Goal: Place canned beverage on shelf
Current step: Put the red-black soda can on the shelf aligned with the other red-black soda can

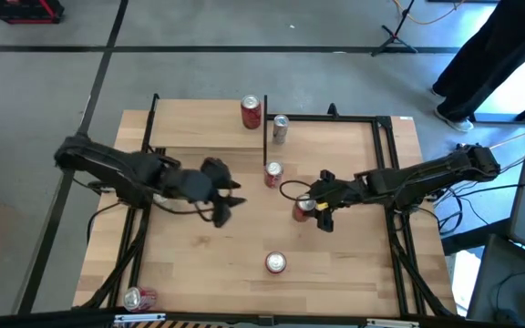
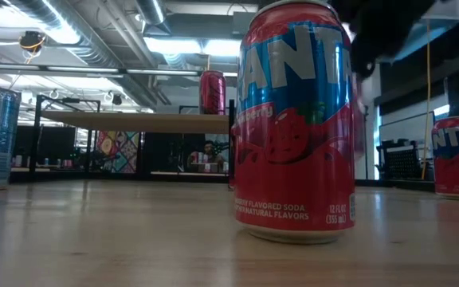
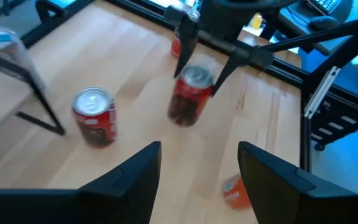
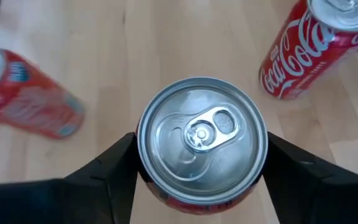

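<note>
My right gripper (image 1: 310, 206) is shut on a red soda can (image 1: 303, 208) right of the table's middle; the can's silver top fills the right wrist view (image 4: 202, 140). My left gripper (image 1: 232, 196) is open and empty, a little left of it, and faces the can (image 3: 191, 93). The shelf (image 1: 210, 123), a light-wood board on thin black uprights, stands at the far left. One red can (image 1: 252, 112) stands on the shelf's right end and shows in the low view (image 2: 212, 92). My right gripper pinches the can between its two fingers, one finger (image 4: 120, 171) on each side of the can's upper wall (image 4: 143, 177), just under the rim. The fingers slant down from the table's right. The can is upright; its base (image 2: 457, 194) is a little off the table.
A Coca-Cola can (image 1: 272, 173) stands just beyond the held can, and another can (image 1: 280, 128) stands by the shelf's right upright. A Fanta can (image 1: 275, 263) stands near the front edge. A can (image 1: 139, 298) lies at the near left corner. A person (image 1: 490, 55) stands beyond the far right.
</note>
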